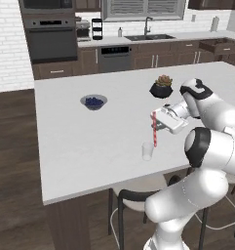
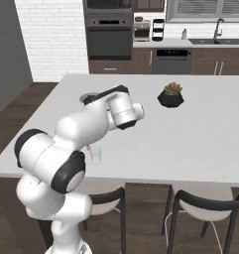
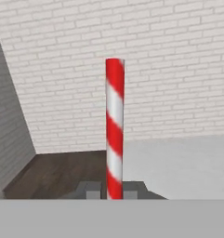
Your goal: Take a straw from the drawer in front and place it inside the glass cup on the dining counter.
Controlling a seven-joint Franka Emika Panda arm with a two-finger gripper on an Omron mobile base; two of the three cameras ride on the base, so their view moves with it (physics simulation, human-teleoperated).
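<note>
Straw (image 1: pixel 154 131): light, stiff, slender, likely slippery; gripper (image 1: pixel 156 128) clamped on it, best held mid-length. Glass cup (image 1: pixel 147 151), fragile, at its 6 o'clock on table (image 1: pixel 80 141).

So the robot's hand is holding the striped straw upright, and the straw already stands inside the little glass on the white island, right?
Not quite. The hand does hold the striped straw upright over the white island, but the straw is not inside the glass yet. The left base view shows its lower end hanging just above the rim, a little to the side.
</note>
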